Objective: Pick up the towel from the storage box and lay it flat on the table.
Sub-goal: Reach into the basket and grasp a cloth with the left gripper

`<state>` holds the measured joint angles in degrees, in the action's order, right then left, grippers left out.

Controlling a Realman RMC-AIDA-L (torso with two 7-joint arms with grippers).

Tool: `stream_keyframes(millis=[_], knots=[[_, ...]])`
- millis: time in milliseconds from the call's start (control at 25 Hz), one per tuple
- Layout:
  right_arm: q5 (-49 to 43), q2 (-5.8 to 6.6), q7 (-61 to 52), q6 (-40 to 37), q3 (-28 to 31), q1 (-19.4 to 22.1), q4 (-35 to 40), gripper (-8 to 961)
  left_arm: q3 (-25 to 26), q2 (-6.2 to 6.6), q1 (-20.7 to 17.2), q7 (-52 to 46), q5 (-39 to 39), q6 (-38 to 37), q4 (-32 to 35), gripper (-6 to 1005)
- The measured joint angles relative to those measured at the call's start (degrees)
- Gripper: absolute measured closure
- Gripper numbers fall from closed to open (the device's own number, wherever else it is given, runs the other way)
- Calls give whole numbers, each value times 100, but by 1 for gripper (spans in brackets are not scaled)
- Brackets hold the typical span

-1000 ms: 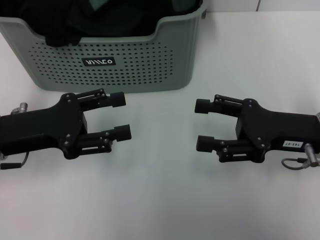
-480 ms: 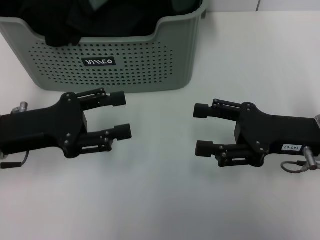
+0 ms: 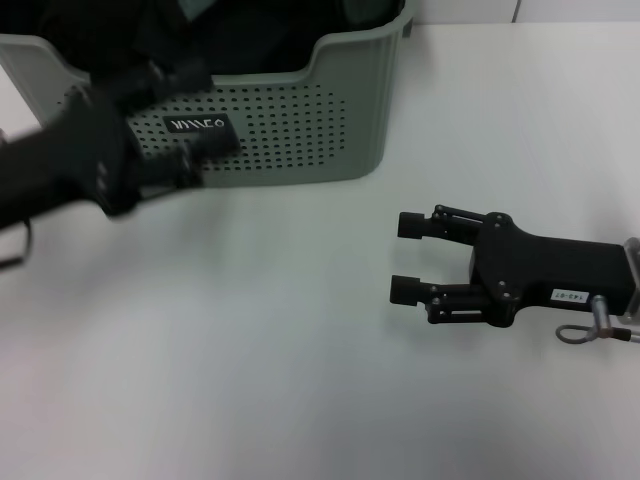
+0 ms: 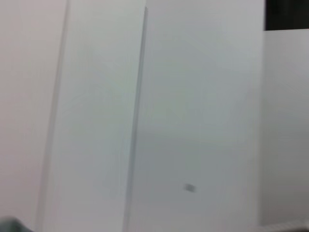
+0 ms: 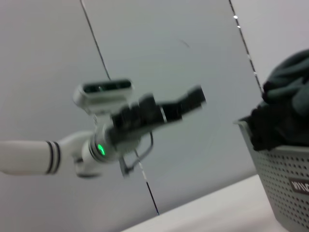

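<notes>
While the head view shows the left gripper raised and smeared with motion in front of the storage box, its fingers read as spread apart with nothing between them, one near the dipped front rim and the other crossing the small black label; the towel lies bunched inside the box as a dark heap, not yet touched; the right gripper rests low over the white table, well apart from the box, its fingers released and empty. Seen from the left wrist, only pale blurred panels appear, with no fingers, box or cloth to be made out. Seen from the right wrist, the left gripper hangs high in the air, clear of the box's perforated wall, and the fuzzy grey-green towel mounds above the rim beside a darker fold; the two cloths are hard to separate here. The step in hand looks like the reach into the box; it would go best with the left fingers kept wide, brought down over the rim rather than against it, and closed on the upper grey-green fold, not the black cloth beneath.
</notes>
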<state>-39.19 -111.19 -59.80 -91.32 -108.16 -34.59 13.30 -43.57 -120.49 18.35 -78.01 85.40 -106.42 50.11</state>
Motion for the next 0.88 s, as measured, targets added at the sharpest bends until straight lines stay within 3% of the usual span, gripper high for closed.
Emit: stream_keyframes(millis=[120,280,520,680,880], knots=[[-52,-24,1,116,17,39,21,95,-214,29,-97,-765,-300,604,809,282],[-56,-56,3,155,21,94,-2,95,-236,32,-78,-1448,-50,1478,1705,286],[-61,-110,4,176,35,283,-2,95,-399,34,91,-1881,479,2098,2113,293],[-63,-138,4,209,40,379,0,95,-1044,28,47,-1962,712,2801,2320,297],[-63,-177,4,217,28,412,3,95,-1942,27,-210,-2319,1368,3957,3043,302]])
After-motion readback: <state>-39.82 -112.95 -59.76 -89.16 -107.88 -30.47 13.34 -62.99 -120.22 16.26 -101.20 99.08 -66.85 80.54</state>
